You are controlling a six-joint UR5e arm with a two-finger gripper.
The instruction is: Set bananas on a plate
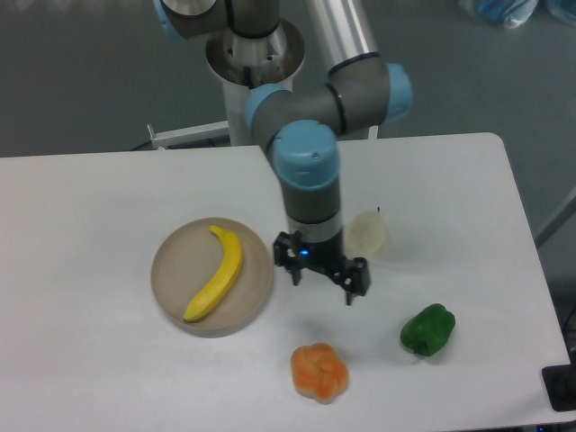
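Note:
A bright yellow banana (218, 274) lies diagonally on the round beige-tan plate (173, 301), its full length inside the rim. My gripper (322, 283) hangs over the white table just right of the plate, apart from it. Its two dark fingers are spread and nothing is between them.
A pale cream pear (370, 231) sits just right of the arm's wrist. A green pepper (427, 329) lies at the front right and an orange lumpy fruit (319, 372) at the front middle. The arm's base stands at the table's far edge.

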